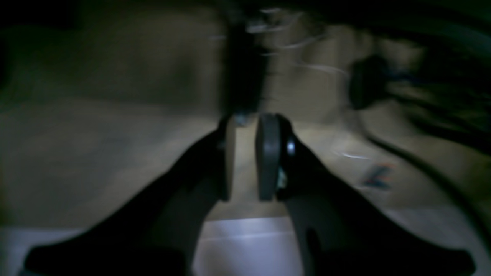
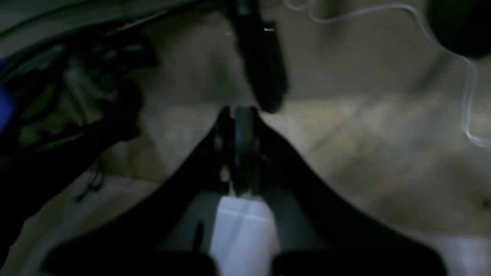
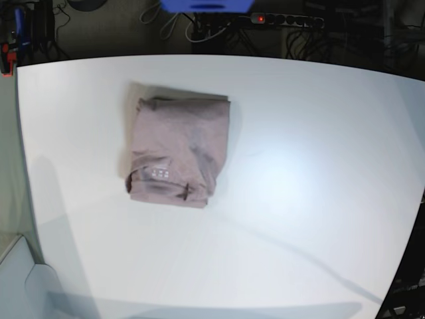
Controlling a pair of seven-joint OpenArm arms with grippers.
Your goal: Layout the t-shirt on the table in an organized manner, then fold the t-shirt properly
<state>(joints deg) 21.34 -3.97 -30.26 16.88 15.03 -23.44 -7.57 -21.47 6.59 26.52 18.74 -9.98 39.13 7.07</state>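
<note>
T-shirt (image 3: 178,150): one item, dusty mauve-pink. Lies folded into a compact, roughly rectangular bundle on the worktop (image 3: 299,173), in the left half of the base view and toward the far edge. The far edge of the bundle is a straight fold; the near edge shows layered hems and a small dark mark. A pale patch, too small to read, sits on the lower part of the top layer. No arm or claw touches the bundle in the base view.

Worktop: white, matte, sharp far left corner, fills most of the base view. Soft shadows cross its near portion.

Left claw (image 1: 245,159): seen from its own wrist camera, dark fingers with a grey pad (image 1: 267,157) on one side. The jaws stand slightly parted, a narrow gap showing between them, nothing in the gap. A strip of white worktop edge shows beneath it; beyond lies tan floor (image 1: 115,153), blurred, with dark cables (image 1: 422,161) to the right.

Right claw (image 2: 242,149): seen from its own wrist camera, fingers pressed together, holding nothing. White worktop edge shows below it, and tan floor with a thin pale cable (image 2: 466,88) lies at the right and dark blurred gear at the left.

Background of the base view: power strip (image 3: 285,20) with a red light beyond the far edge of the worktop.
</note>
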